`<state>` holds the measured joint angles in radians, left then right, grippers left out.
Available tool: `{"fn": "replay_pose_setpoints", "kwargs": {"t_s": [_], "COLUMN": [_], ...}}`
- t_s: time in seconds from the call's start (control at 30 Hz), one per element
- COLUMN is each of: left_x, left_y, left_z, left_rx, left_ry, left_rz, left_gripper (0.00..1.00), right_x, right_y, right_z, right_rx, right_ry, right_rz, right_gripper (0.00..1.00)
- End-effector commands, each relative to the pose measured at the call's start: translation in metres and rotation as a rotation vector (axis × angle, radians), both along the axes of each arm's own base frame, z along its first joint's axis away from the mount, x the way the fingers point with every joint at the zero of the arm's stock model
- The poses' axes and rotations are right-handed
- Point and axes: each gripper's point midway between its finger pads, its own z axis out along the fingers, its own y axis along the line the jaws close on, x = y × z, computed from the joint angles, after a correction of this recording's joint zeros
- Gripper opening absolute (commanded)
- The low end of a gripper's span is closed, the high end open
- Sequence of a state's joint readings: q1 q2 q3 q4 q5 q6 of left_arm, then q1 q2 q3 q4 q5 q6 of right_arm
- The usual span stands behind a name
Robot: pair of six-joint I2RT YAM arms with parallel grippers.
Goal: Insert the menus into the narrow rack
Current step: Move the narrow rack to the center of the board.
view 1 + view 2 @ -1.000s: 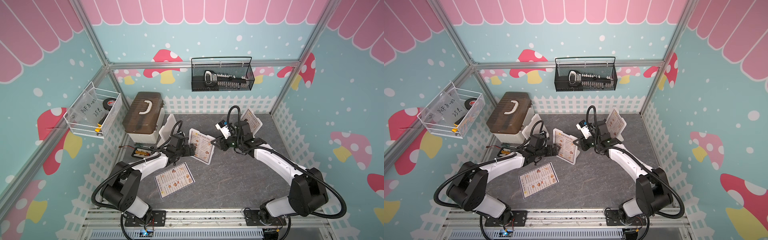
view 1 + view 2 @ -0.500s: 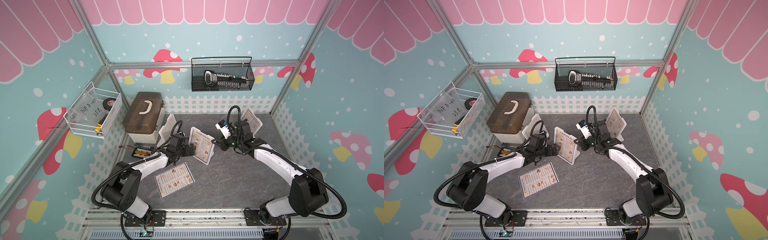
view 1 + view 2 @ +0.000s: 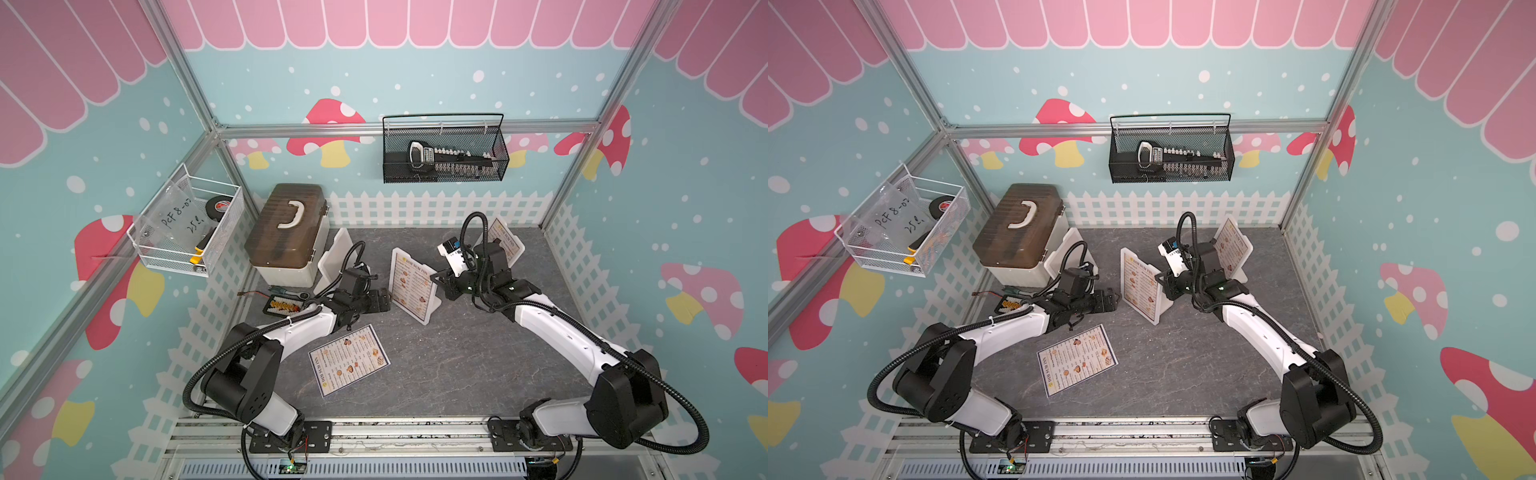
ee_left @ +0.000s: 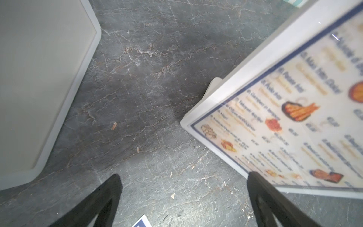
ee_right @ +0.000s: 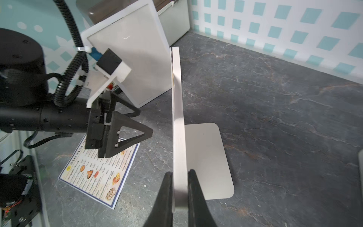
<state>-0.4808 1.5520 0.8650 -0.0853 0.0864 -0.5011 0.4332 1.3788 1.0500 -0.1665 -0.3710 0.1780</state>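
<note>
Right fingers [image 5: 166,196] have closed on the upright rack [image 5: 177,118].

"DIM SUM INN" heads the standing menu [image 3: 411,286] and flat menu [image 5: 98,173].

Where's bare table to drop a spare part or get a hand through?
Free: front centre table, between the flat menu and the right arm; also the back strip along the fence, between toolbox and back rack. Crowded: mid-table, the right gripper pinching the centre rack, the open left gripper beside it.
</note>
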Motion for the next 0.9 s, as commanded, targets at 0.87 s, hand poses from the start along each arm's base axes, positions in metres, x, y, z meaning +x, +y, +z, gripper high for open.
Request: {"fn": "replay_pose_setpoints", "kwargs": {"t_s": [0.87], "left_x": [-0.018], "left_y": [-0.074], "left_z": [0.068], "left_rx": [-0.065], "left_ry": [-0.203], "left_rz": [-0.258], "left_gripper": [0.99], "right_x": [0.082], "right_y": [-0.143], "right_z": [-0.007], "right_rx": [-0.049], "right_ry": [0.011], "right_rz": [-0.512], "right_gripper": [0.0]}}
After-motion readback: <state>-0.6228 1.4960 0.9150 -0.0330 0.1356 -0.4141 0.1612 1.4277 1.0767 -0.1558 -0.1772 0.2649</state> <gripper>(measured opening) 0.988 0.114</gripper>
